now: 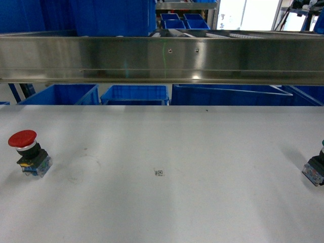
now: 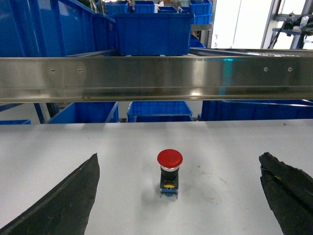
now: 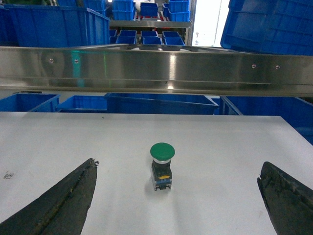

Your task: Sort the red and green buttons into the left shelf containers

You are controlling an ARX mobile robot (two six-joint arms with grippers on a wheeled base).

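Note:
The red button (image 1: 28, 154) stands upright on the white table (image 1: 162, 142) at the far left. The green button (image 1: 316, 167) stands at the right edge, partly cut off. Neither gripper shows in the head view. In the left wrist view the left gripper (image 2: 179, 161) is open, its dark fingers (image 2: 63, 200) wide apart, and the red button (image 2: 169, 172) stands ahead between them, untouched. The right gripper (image 3: 178, 162) is open too, with the green button (image 3: 162, 166) ahead between its fingers (image 3: 63, 200). Blue containers (image 1: 58, 94) sit behind the table at the left.
A long steel shelf rail (image 1: 162, 58) crosses the view above the table's far edge. More blue bins (image 1: 134, 94) sit under it, others (image 1: 111, 17) above it. A small printed marker (image 1: 159, 172) lies mid-table.

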